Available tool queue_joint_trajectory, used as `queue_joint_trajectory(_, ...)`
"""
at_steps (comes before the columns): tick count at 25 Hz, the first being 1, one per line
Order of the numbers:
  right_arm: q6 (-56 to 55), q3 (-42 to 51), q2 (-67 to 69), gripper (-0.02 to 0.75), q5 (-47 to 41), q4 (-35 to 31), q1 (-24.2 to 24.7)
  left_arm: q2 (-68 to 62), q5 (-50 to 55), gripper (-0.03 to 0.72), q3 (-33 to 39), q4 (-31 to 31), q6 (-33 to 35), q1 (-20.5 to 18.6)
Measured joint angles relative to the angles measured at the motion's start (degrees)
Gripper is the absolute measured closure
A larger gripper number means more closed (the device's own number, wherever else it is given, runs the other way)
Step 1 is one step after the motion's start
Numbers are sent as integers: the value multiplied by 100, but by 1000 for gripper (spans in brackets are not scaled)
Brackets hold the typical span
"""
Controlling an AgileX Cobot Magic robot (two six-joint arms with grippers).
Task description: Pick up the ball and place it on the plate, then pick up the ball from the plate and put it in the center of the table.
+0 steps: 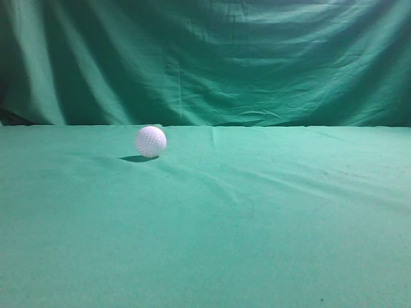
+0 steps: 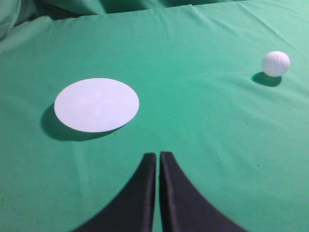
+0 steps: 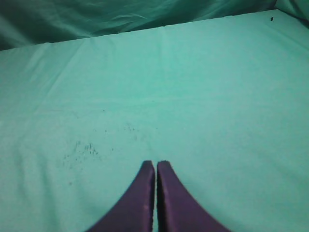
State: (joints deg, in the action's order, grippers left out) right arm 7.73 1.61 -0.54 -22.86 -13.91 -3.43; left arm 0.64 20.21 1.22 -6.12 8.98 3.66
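The white dimpled ball [image 1: 151,141] rests on the light sea-green table [image 1: 257,212], left of the middle in the exterior view. It also shows at the far right of the left wrist view [image 2: 276,63]. A flat white round plate [image 2: 96,104] lies on the cloth, to the left ahead of my left gripper [image 2: 158,155]. The plate is out of the exterior view. My left gripper is shut and empty, well short of both. My right gripper [image 3: 155,164] is shut and empty over bare cloth [image 3: 193,96]. Neither gripper shows in the exterior view.
A darker green, deeply folded backdrop cloth [image 1: 205,58] hangs behind the table's far edge. Small dark specks [image 3: 82,150] mark the cloth left of my right gripper.
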Motion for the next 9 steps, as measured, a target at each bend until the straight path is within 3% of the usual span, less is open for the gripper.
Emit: queue_joint_trajectory(9, 0, 0, 0, 738, 0, -10, 0, 0, 0, 688, 0, 9, 0, 0)
